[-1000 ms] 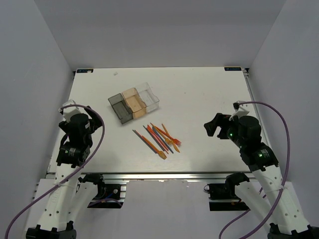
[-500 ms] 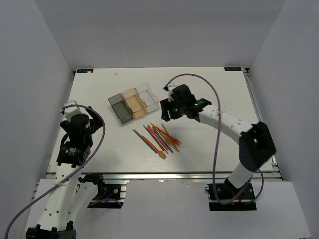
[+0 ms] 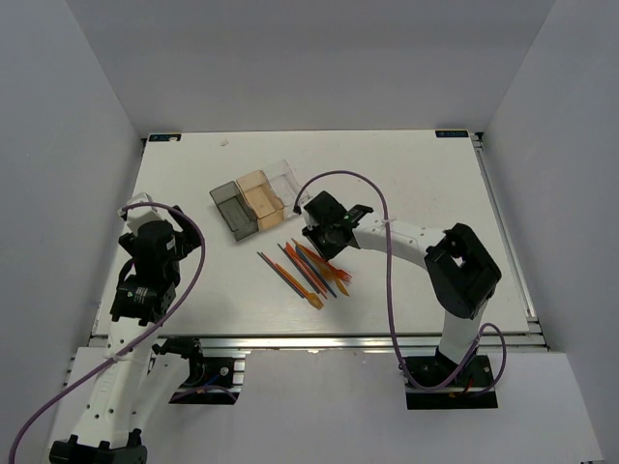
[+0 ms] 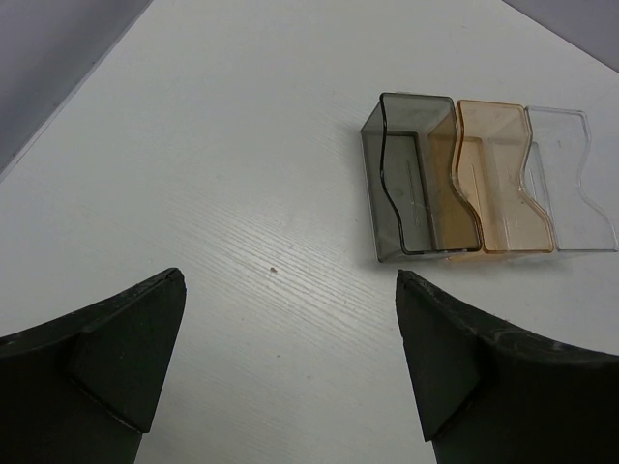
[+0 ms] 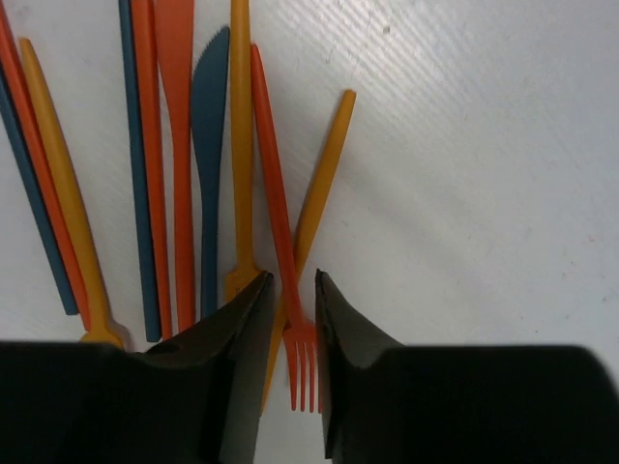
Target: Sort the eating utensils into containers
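**Desk:** What are the right jaws doing?

**Photographer:** The right gripper is down at the white table. Its fingers are drawn to a narrow slit, one on either side of the stem of a red fork, just above the tines. The slit looks slightly wider than the stem, and the fork lies flat.

**Desk:** And around the fork?

**Photographer:** It lies at the edge of the eating utensils, which are fanned out side by side at mid-table. Just beside it on one side are a yellow fork, then a blue knife and an orange knife. On the other side a yellow-orange handle slants in under the fork's neck.

**Desk:** Where are the containers?

**Photographer:** The containers sit just beyond the pile, three bins joined in a row. From the left wrist camera they read as a smoky grey bin, an amber bin and a clear bin. The right arm reaches in from the table's right side and ends over the pile, near the clear end of the row.

**Desk:** And the left arm?

**Photographer:** The left gripper hangs over the near-left of the table with its jaws spread wide. It faces the bins and is well apart from the utensils.
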Robot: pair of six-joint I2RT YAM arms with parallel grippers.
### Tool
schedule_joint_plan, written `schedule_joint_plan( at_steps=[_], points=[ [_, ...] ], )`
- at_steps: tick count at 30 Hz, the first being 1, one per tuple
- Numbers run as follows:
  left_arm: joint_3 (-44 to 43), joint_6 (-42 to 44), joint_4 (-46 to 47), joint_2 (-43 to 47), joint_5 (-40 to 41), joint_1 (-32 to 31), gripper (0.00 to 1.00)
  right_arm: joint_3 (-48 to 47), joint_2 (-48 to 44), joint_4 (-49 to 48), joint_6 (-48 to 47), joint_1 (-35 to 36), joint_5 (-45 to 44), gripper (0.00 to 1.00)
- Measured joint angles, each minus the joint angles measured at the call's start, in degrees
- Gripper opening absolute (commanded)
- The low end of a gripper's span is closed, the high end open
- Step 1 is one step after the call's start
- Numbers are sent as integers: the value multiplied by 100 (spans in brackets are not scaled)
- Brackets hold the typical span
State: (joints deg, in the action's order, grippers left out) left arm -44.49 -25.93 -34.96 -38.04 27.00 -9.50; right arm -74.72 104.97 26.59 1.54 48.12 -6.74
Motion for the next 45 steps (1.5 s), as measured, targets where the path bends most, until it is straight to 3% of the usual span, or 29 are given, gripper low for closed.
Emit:
schedule_joint_plan(
  at_steps=[7, 22, 27, 40, 45],
  points=[
    [0, 0, 26, 0, -55, -7, 98, 315, 0, 31, -55, 11, 96, 22],
    [0, 4, 33, 0, -94, -11, 98, 315, 302, 11, -55, 70, 129, 24],
    [2, 20, 59, 0, -136, -22, 98, 258, 345, 0, -68, 81, 94, 12],
    [11, 44, 68, 0, -216, -52, 98, -9, 332, 127, -63, 109, -247, 3],
    [11, 44, 68, 2, -219, -70, 98, -636, 319, 402, -68, 87, -391, 0]
  ],
)
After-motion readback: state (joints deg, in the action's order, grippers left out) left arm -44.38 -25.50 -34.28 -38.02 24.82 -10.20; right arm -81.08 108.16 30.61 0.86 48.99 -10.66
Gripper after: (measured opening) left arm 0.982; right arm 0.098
